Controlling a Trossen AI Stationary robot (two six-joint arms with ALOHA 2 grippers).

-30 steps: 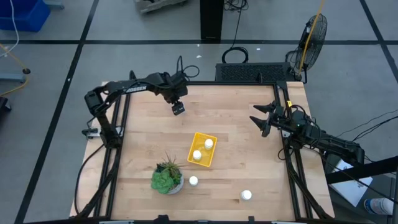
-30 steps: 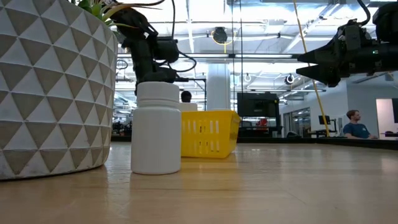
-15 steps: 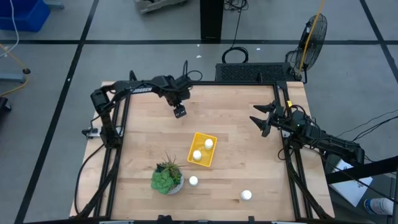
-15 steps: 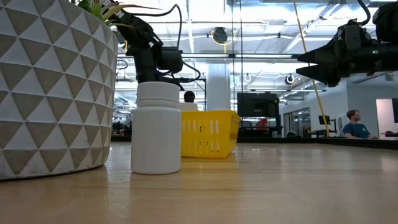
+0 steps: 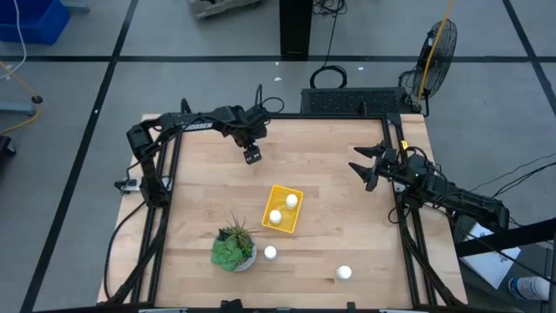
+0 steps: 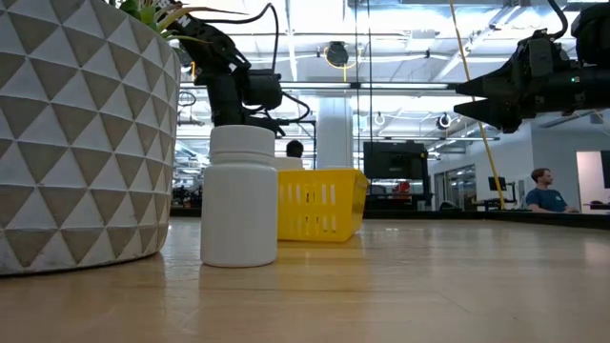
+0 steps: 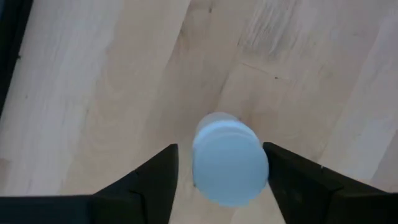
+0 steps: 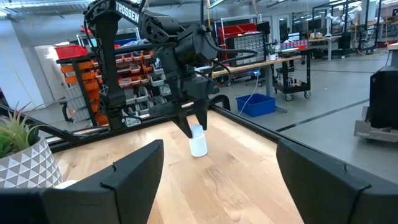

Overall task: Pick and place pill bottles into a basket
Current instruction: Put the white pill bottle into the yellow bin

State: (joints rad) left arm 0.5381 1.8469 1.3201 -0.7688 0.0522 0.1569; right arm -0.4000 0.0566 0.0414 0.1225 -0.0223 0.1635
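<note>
Over the far-left part of the wooden table [image 5: 347,226], I have the left gripper [image 5: 252,155] poised directly above a pill bottle [image 7: 229,158]. My wrist camera looks straight down on its white cap, with one dark finger [image 7: 152,180] on each side. The jaws stand apart with a slim gap to the cap on the left side only, so I read them as straddling the bottle, not clamped on it. The right wrist camera confirms it: the bottle [image 8: 198,142] stands upright on the wood under the left arm's fingertips.

The yellow basket [image 5: 283,209] sits near the middle of the table, well apart from that gripper, and already holds two bottles: one toward its far end [image 5: 291,200], one toward its near end [image 5: 275,216]. A fourth bottle [image 5: 270,253] stands just beside the potted plant [image 5: 233,248] at the table's near edge; in the low view it rises in front of the basket [image 6: 319,205], next to the plant's white patterned pot [image 6: 86,143]. A fifth bottle [image 5: 345,273] stands alone toward the near-right corner.

My right gripper [image 5: 363,167] waits above the table's right edge, its jaws spread wide and holding nothing. A person [image 6: 545,191] sits in the room beyond.
</note>
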